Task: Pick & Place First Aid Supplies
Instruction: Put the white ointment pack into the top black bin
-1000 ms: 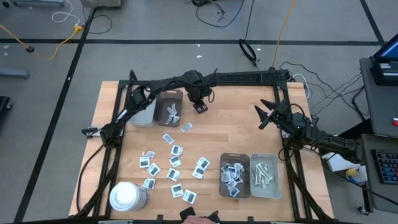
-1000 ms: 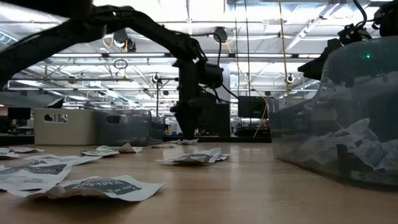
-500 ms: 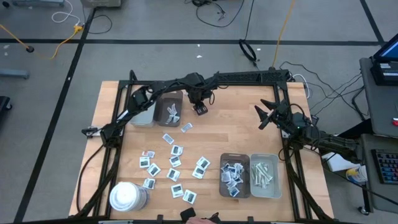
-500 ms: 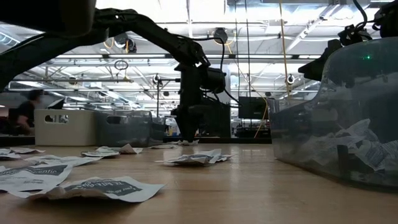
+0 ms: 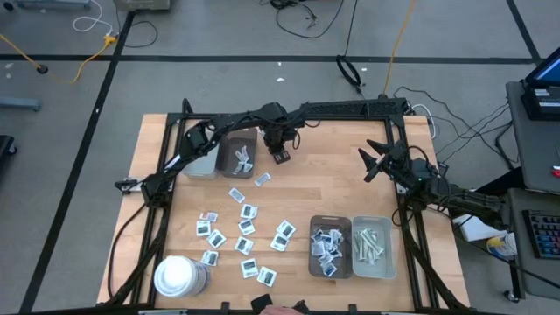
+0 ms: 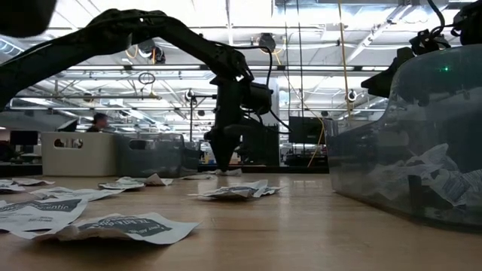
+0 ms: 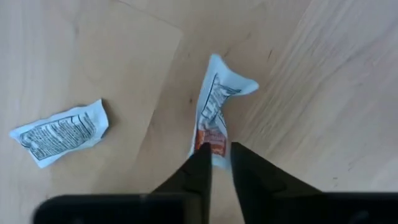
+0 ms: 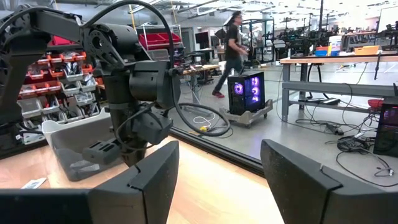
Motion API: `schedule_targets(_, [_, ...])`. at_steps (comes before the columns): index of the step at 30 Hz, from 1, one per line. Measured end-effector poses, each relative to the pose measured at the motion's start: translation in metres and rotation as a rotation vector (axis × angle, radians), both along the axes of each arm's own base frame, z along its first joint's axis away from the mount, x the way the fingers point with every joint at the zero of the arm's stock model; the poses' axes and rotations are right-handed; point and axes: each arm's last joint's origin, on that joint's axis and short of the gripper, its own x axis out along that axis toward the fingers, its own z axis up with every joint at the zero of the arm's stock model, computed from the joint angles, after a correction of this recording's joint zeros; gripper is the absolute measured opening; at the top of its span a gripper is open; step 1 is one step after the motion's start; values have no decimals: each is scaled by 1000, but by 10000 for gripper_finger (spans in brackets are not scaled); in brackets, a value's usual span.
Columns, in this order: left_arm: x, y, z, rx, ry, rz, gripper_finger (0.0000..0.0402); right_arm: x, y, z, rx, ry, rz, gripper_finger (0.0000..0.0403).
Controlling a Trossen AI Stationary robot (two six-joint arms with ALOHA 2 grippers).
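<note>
My left gripper (image 5: 281, 157) points straight down at the far middle of the table, shut on a small white printed packet (image 7: 219, 102). The low view shows its fingertips (image 6: 226, 167) down at the table top. A second packet (image 7: 59, 132) lies flat beside it. Several more loose packets (image 5: 245, 229) lie scattered near the table's middle and near left. My right gripper (image 5: 369, 164) waits open and level at the table's right side, holding nothing (image 8: 217, 162). My left gripper pinches the packet between its two fingers at the end with the orange mark (image 7: 213, 140). The fingers come from above, pointing down. The packet is creased lengthwise where it is squeezed, and its other end (image 7: 233, 78) stretches away over the wood.
A grey tray (image 5: 238, 150) with packets and a white tray (image 5: 203, 159) stand at the far left. Two trays at the near right hold packets (image 5: 331, 247) and strips (image 5: 372, 245). A large white cylinder (image 5: 179, 276) stands at the near left corner.
My left gripper has stayed over the same spot at the far middle and has shut its fingers on the packet there; in the low view its tips now taper to a point at the table top.
</note>
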Motion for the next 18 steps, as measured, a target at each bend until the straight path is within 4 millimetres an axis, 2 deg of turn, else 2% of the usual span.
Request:
schedule_targets(5, [-1, 0, 0, -5, 3, -29, 8, 0, 0, 0, 0, 0, 0, 222])
schedule_targets(15, [-2, 2, 0, -30, -4, -21, 2, 0, 0, 0, 0, 0, 0, 222])
schedule_targets(18, [-5, 2, 13, -21, -20, -2, 1, 0, 0, 0, 0, 0, 0, 221])
